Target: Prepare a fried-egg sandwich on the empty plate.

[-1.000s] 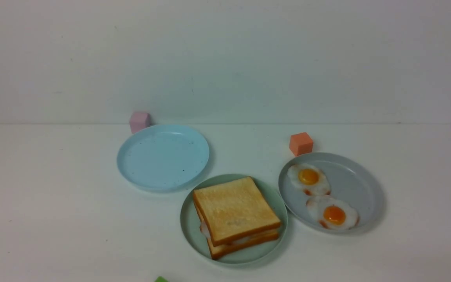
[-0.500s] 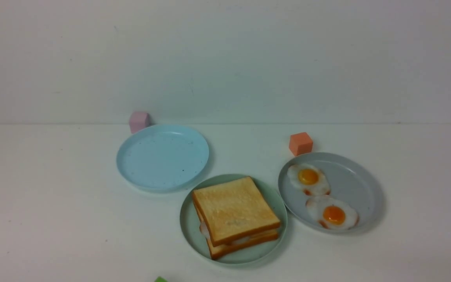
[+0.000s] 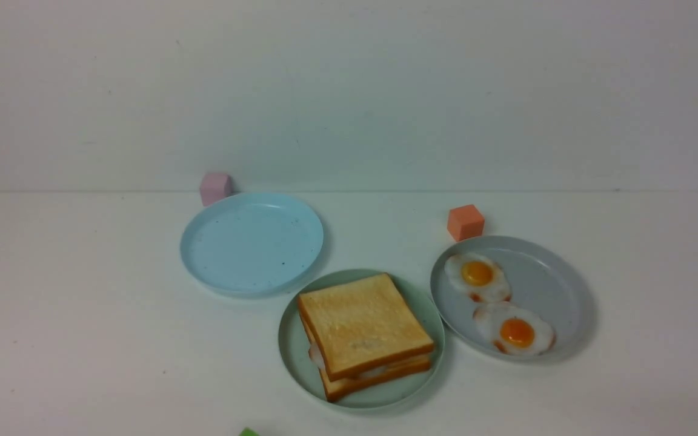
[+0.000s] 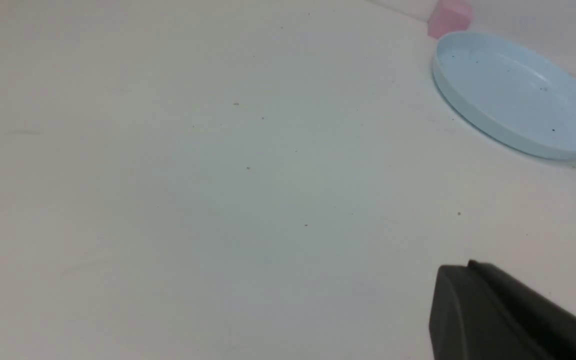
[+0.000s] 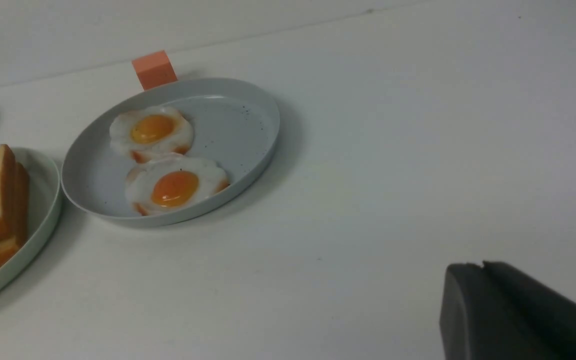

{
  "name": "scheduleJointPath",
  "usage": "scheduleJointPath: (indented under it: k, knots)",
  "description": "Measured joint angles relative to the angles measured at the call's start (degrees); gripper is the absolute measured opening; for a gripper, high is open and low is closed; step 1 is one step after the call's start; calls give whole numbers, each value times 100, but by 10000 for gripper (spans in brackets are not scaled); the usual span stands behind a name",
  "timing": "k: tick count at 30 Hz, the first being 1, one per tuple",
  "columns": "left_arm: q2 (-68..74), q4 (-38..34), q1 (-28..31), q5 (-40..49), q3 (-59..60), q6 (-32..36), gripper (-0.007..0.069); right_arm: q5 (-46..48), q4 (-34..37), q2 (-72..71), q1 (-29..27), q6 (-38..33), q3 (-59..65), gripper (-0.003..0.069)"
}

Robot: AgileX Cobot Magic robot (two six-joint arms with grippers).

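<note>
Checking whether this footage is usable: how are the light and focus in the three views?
Front: dim, even light, soft shadow beside the grey-blue plate. Left wrist: flat light, faint glare on the light blue plate. Right wrist: glossy yolk highlights, mild softness.

Lt-blue plate (image 3: 252, 244) sitting far L on tabletop (image 3: 113, 339), pink cube (image 3: 216, 189) standing by its rim nr back edge. Orange cube (image 3: 465, 223) resting nr back edge, R side, beside grey-blue plate (image 3: 552, 297); 2 fried eggs (image 3: 497, 303) lying on its L half. Green bit (image 3: 248, 432) peeking in at front edge.
</note>
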Motion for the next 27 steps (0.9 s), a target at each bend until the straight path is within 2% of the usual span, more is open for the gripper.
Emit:
scheduleJointPath:
  k: [27]
  knots:
    - [0, 0, 0, 0, 0, -2, -6, 0, 0, 0, 0, 0, 0, 83]
